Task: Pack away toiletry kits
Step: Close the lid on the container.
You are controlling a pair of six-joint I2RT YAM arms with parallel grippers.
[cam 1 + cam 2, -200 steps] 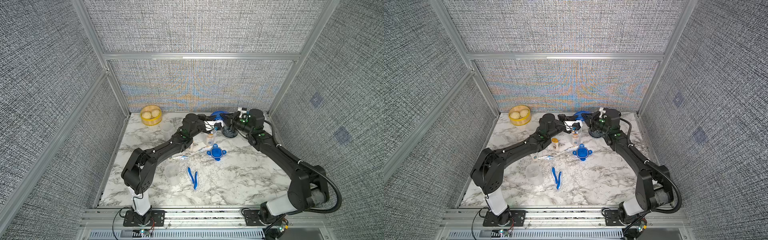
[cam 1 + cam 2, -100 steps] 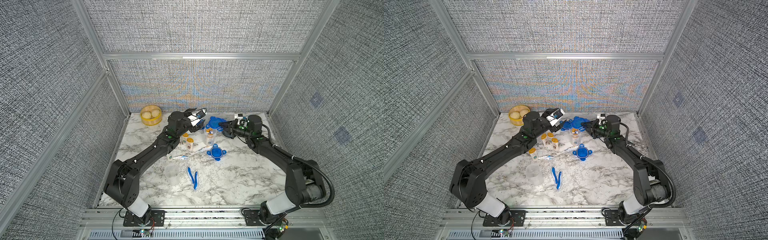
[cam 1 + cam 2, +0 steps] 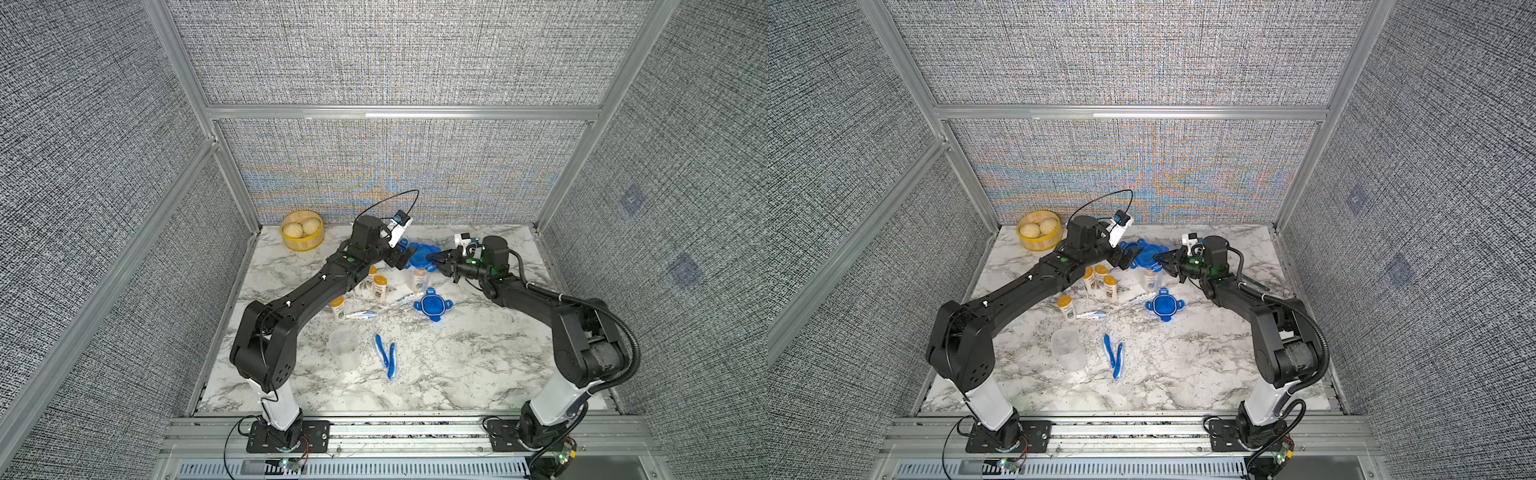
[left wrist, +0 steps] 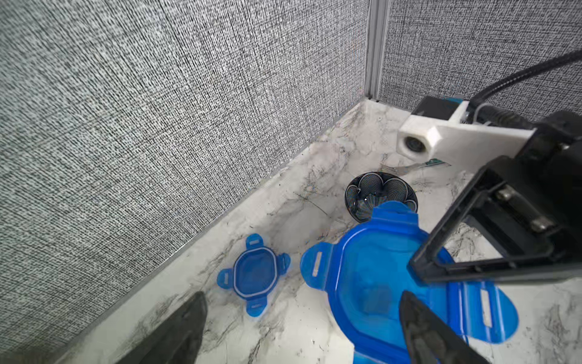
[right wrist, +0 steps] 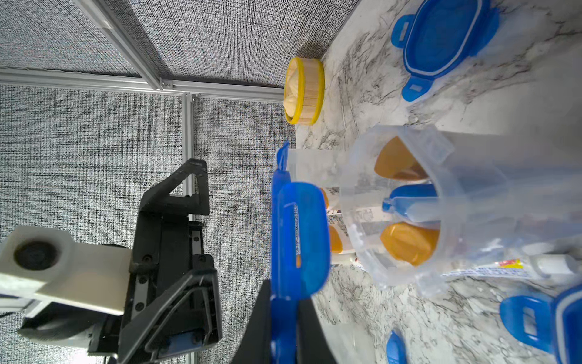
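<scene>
Lid (image 4: 362,277), blue, translucent, 4 clip tabs

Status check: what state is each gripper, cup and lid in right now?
left gripper, open, holding nothing.
right gripper, shut on held lid.
held lid, raised, not on the filled cup.
filled cup, upright, uncovered.
empty cup, upright, uncovered.
loose lid, flat on the table.
toothbrushes, lying on the table.

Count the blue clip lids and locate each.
3. The held lid is clamped in the right tool; the back lid lies flat near the rear wall; the front lid lies flat beside a toothpaste tube. Others may be hidden.
</scene>
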